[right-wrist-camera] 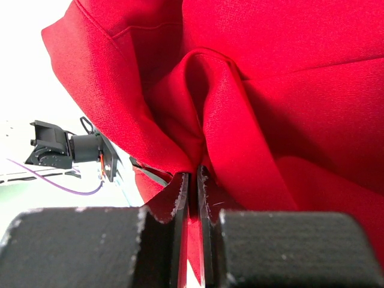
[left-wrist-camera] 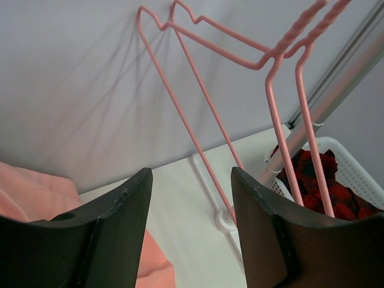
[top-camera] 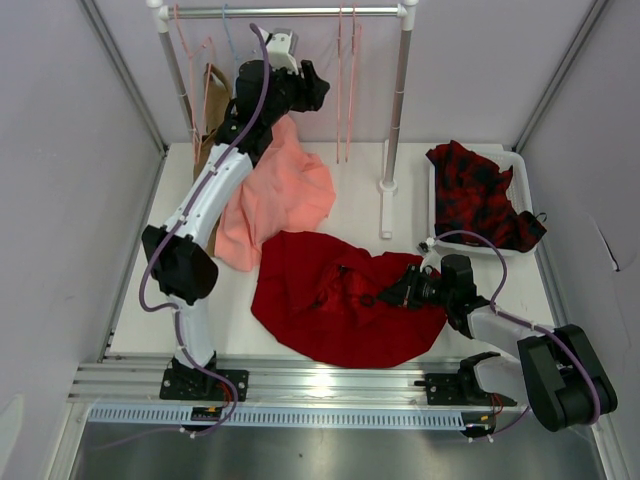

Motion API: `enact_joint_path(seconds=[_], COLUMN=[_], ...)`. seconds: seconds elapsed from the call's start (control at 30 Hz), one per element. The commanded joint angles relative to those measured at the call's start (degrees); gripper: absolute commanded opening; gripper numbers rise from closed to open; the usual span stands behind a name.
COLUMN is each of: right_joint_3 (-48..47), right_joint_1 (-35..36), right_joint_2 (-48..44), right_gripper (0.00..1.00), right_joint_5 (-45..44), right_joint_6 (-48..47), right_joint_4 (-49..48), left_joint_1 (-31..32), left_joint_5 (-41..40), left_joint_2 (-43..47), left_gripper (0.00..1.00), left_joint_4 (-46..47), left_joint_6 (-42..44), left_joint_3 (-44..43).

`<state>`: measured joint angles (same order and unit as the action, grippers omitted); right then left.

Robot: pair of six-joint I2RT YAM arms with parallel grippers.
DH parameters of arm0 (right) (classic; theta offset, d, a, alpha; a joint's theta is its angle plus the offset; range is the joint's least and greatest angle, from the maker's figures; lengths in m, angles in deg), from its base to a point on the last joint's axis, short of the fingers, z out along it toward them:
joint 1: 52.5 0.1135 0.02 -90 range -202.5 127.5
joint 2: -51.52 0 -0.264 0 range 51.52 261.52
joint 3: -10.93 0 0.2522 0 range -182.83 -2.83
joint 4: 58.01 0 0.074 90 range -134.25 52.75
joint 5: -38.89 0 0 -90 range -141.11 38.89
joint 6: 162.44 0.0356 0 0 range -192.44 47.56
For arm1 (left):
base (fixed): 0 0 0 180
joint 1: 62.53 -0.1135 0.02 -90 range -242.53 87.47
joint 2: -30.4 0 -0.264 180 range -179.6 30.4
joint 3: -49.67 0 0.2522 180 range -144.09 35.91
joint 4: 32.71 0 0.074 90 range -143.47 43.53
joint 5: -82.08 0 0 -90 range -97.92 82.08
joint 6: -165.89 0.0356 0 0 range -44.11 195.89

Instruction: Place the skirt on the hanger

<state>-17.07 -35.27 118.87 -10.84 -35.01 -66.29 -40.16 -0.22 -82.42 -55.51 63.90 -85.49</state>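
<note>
Below the rail (top-camera: 290,12), left gripper (left-wrist-camera: 191,180) hangs with jaws apart, empty, near pink hangers (left-wrist-camera: 303,27); right gripper (right-wrist-camera: 193,183) is clamped on a skirt (right-wrist-camera: 270,90) fold.

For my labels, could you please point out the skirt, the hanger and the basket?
skirt (top-camera: 320,300): top view, middle of cloth
hanger (left-wrist-camera: 270,59): left wrist view, bend under its neck
basket (left-wrist-camera: 360,168): left wrist view, side wall

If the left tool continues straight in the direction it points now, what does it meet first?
Probably the hanging pink wire hangers: their wires cross the gap just ahead of the open left tool. Behind them is only the pale wall. How far away they are is hard to judge.
</note>
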Motion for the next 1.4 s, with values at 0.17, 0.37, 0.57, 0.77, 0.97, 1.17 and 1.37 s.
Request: enact_joint_path(seconds=[0.17, 0.37, 0.57, 0.77, 0.97, 1.17, 1.37], right_joint_3=[-1.32, -1.58, -1.67, -1.41, -1.49, -1.40, -1.32], right_joint_1=[-0.01, -0.01, 0.08, 0.08, -0.01, -0.01, 0.08], right_joint_2=[0.06, 0.50, 0.41, -0.11, -0.38, -0.38, -0.38], right_gripper=[0.00, 0.00, 0.00, 0.00, 0.00, 0.00, 0.00], right_joint_5=[0.86, 1.12, 1.12, 1.04, 1.12, 1.30, 1.21], right_joint_6=[-0.95, -0.87, -0.96, -0.96, -0.96, -0.96, -0.96], right_joint_4=[-2.57, -2.92, -2.65, -2.48, -2.30, -2.30, -2.39], left_joint_1=[0.22, 1.71, 3.91, 6.10, 8.92, 11.38, 12.96], left_joint_5=[2.05, 1.79, -1.63, -5.14, -12.44, -18.42, -22.29], left_joint_2=[5.23, 7.95, 11.30, 10.95, 8.23, 6.65, 4.10], left_gripper=[0.62, 0.64, 0.65, 0.66, 0.66, 0.65, 0.65], left_joint_4=[4.29, 8.15, 13.43, 13.87, 10.63, 12.38, 10.89], left_joint_6=[-1.02, -3.13, -3.74, -3.13, -1.37, -0.40, -0.76], left_joint_3=[1.61, 6.17, 11.19, 10.58, 6.89, 7.06, 4.17])
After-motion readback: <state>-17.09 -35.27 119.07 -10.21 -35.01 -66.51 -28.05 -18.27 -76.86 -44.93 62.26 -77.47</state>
